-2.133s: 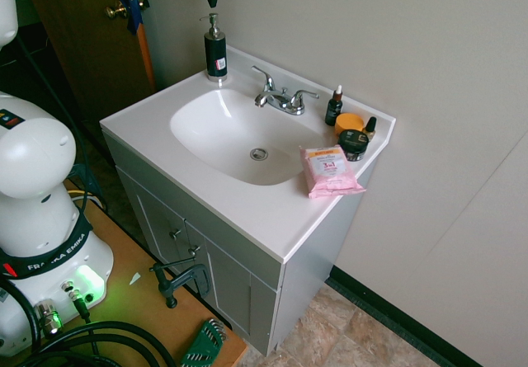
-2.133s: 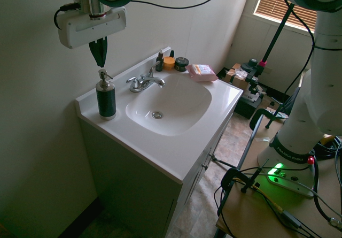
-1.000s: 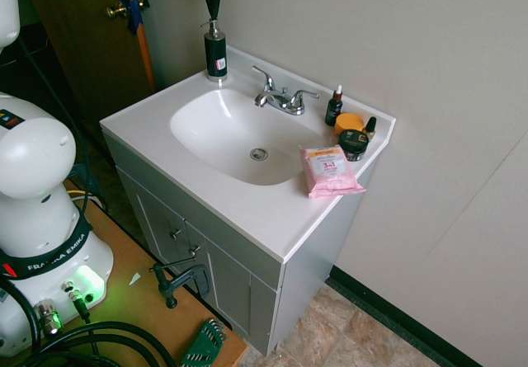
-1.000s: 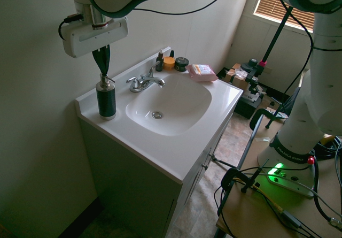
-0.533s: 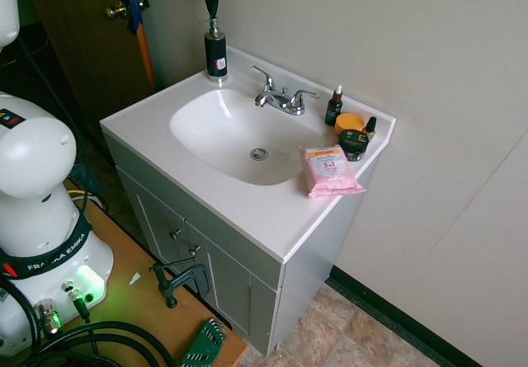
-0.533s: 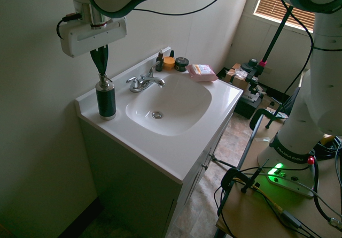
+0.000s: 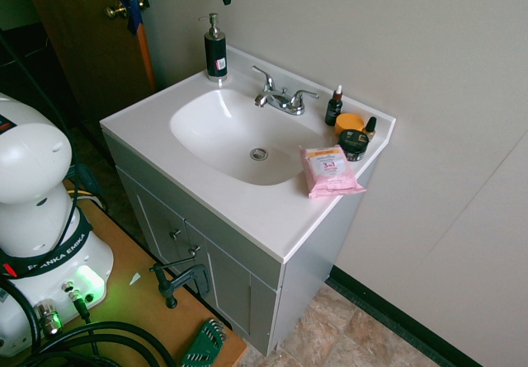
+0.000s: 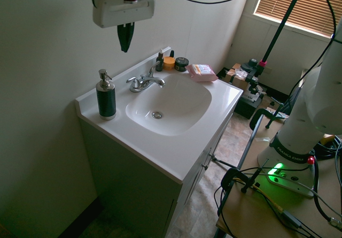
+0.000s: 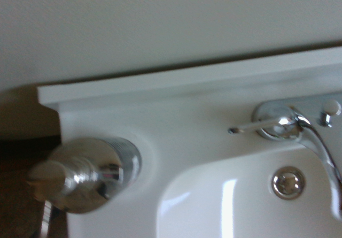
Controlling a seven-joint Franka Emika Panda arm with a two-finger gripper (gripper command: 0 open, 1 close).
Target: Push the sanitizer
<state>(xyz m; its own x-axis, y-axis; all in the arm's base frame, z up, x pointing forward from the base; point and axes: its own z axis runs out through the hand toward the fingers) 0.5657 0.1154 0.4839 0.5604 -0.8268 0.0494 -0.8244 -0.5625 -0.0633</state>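
arm: reaching in from above | gripper [image 8: 125, 45]: pointing straight down | fingers: seemingly pressed together, holding nothing

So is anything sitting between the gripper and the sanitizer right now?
Nothing visible. The gripper hangs shut in open air above the counter, between the sanitizer and the faucet, apart from both. Only bare white counter lies around the bottle; the faucet stands off to its side.

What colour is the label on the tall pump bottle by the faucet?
Red and white, on the black sanitizer bottle with silver pump; clearest in the first exterior view.
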